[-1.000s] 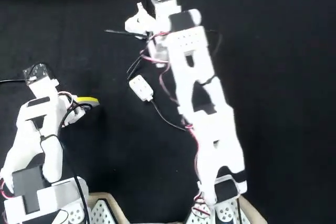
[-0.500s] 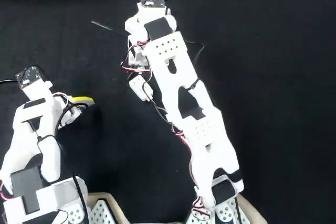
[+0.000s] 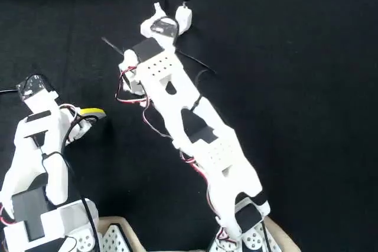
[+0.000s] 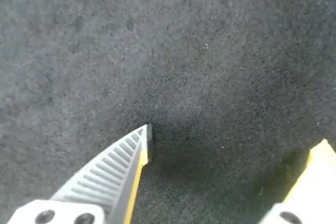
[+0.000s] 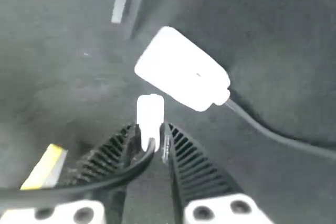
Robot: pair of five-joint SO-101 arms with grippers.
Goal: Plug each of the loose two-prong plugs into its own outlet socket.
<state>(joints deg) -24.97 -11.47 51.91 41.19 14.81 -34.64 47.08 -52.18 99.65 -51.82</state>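
A black cloth (image 3: 307,87) covered the table, with a white block (image 3: 185,17) and its cable at 12 o'clock. My right gripper (image 5: 149,132) had its jaws drawn narrow, clamped on a white plug (image 5: 150,109) whose tip sat just beside the socket (image 5: 181,71). At 9 o'clock, my left gripper (image 4: 235,136) hung over the cloth, jaws wide apart and holding nothing.
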